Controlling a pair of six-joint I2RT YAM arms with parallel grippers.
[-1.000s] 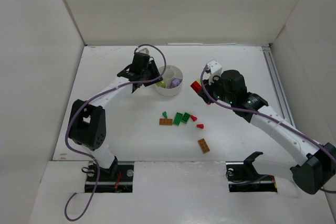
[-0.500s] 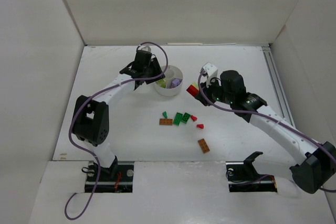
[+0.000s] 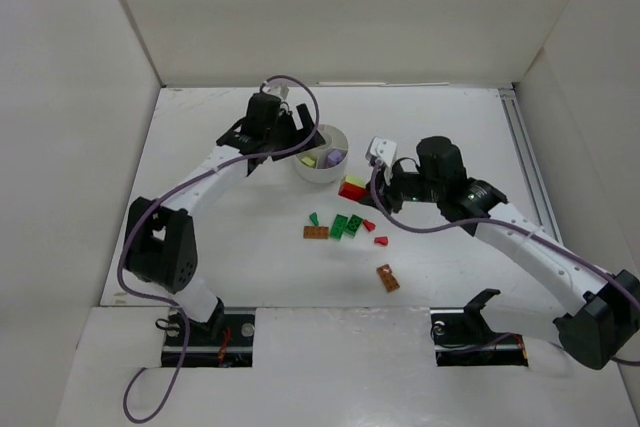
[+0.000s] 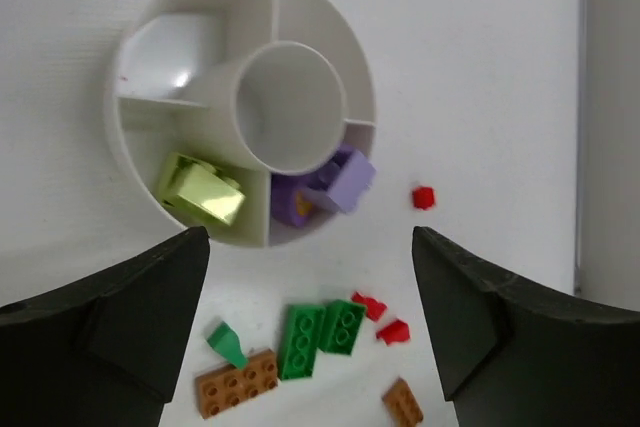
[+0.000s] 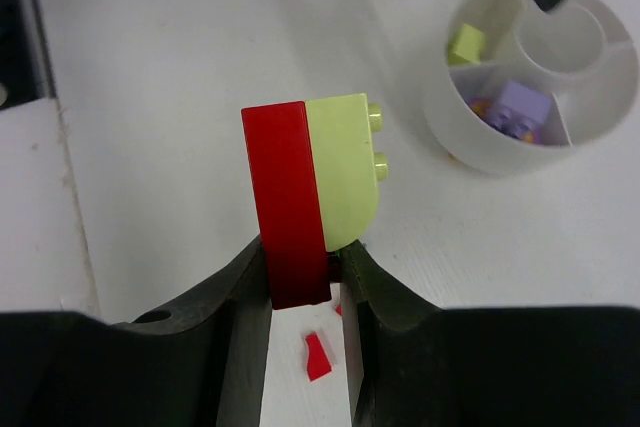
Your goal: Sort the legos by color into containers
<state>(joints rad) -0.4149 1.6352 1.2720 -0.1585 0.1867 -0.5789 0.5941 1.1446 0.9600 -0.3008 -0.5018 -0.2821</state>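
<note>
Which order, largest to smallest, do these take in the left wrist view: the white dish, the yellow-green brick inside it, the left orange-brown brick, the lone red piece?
1. white dish, by far the largest.
2. yellow-green brick and left orange-brown brick: they look about alike, so not ranked.
3. lone red piece, the smallest.

no writing, label, brand, number or sign can be read in any view: none on the small plastic studded bricks (image 3: pixel 340 226), the white round plastic dish with wedge compartments (image 3: pixel 320 176), or the white surface (image 3: pixel 240 237).
</note>
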